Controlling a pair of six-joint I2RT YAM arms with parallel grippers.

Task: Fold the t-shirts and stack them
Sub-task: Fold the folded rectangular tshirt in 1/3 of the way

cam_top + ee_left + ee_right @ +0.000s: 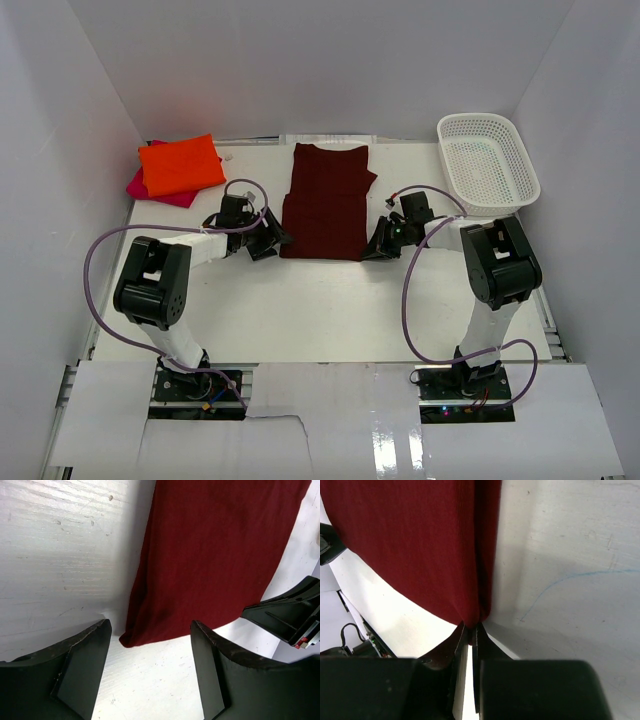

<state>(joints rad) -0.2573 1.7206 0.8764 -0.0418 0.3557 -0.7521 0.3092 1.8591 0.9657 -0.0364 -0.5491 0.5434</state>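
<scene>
The right gripper [470,629] is pinched tight on the near right corner of the maroon t-shirt [325,200], which lies flat on the table [300,305]. The left gripper [150,626] gapes wide around the near left corner, holding nothing. Far left, the orange t-shirt [180,165] lies on the pink t-shirt [150,186].

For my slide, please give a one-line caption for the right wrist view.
Right gripper pinches a hem corner of the dark maroon-red cloth t-shirt lying on the white table.

Three t-shirts [324,200], one basket [485,160]
</scene>
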